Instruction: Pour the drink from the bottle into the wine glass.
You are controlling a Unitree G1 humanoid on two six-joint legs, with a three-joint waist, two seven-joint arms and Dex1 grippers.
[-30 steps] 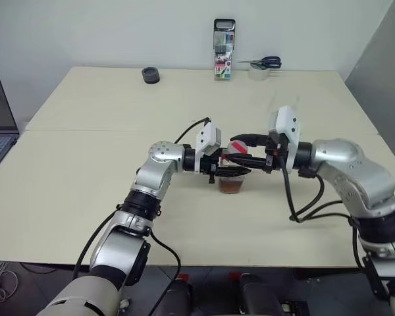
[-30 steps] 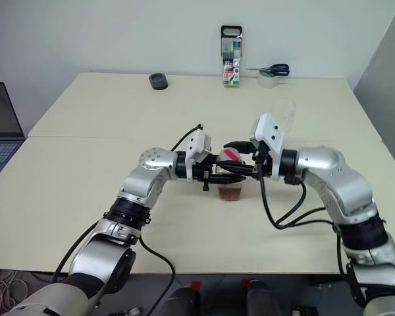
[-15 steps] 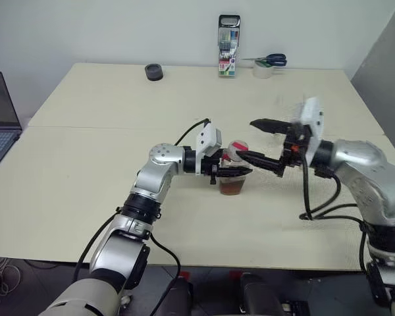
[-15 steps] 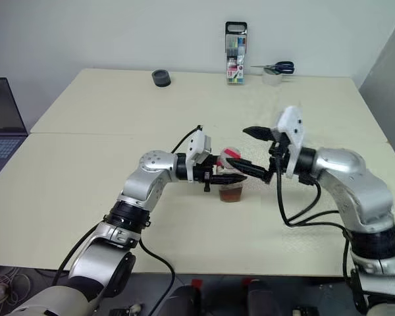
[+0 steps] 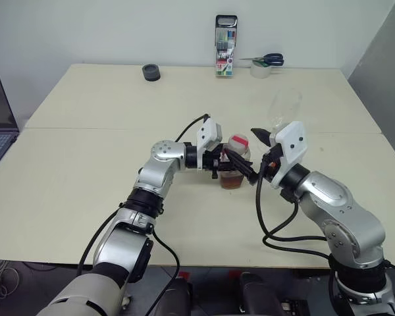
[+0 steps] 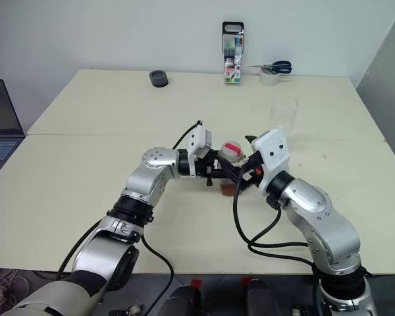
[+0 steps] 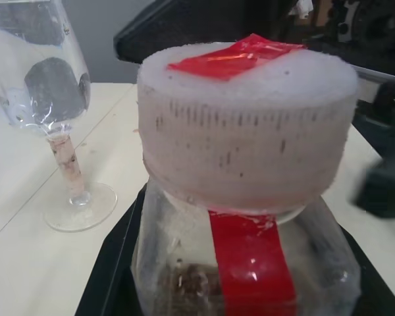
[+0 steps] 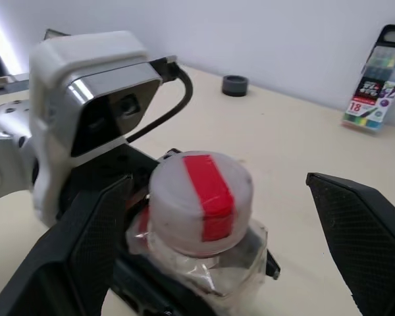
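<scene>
Centre frame, the left gripper fingers pinch the capped bottle; the right gripper fingers spread around its cap; uncapping seemingly comes next, before pouring into the wine glass.

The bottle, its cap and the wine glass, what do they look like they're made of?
The bottle: probably thin clear plastic, with crinkly, slightly dented walls and a glossy red strip.
Its cap: looks like matte white plastic, ribbed round the side, with red tape across the top.
The wine glass: clear and glossy, glass or hard plastic; the look doesn't settle which.
</scene>
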